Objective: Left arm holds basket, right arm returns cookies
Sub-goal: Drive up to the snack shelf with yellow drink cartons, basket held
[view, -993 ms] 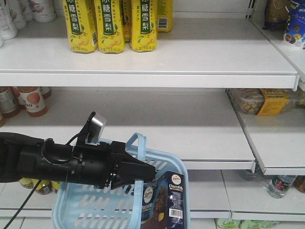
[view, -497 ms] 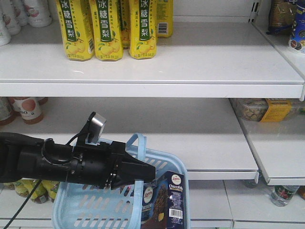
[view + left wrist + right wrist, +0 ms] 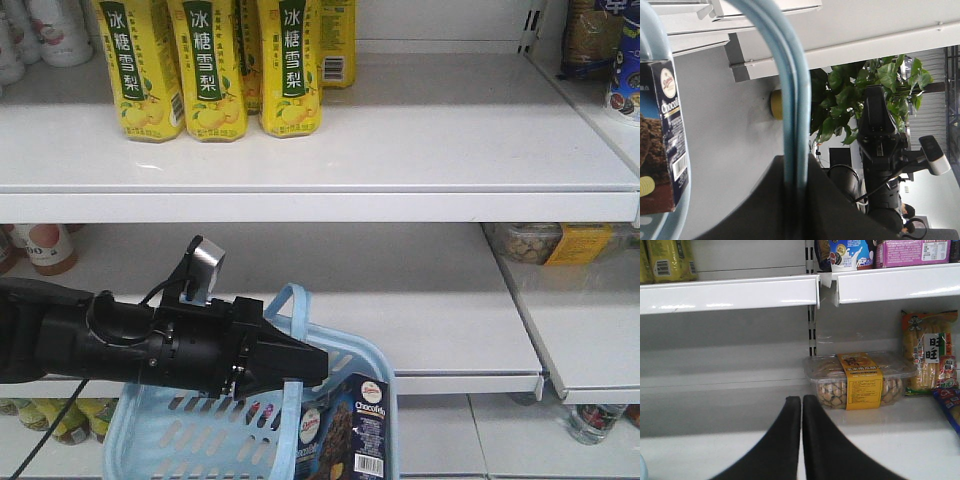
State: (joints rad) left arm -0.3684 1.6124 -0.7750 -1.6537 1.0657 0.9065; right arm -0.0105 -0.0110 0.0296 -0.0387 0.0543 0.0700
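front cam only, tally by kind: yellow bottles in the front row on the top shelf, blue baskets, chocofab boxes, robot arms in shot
yellow bottles, front row: 3
blue basket: 1
chocofab box: 1
left arm: 1
total: 6

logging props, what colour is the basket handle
The basket handle is light blue, clearest in the left wrist view.

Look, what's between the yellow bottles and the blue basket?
In the front view: the front edge of the upper shelf, then a bare stretch of the middle shelf, and the left gripper clamped on the handle of the basket.
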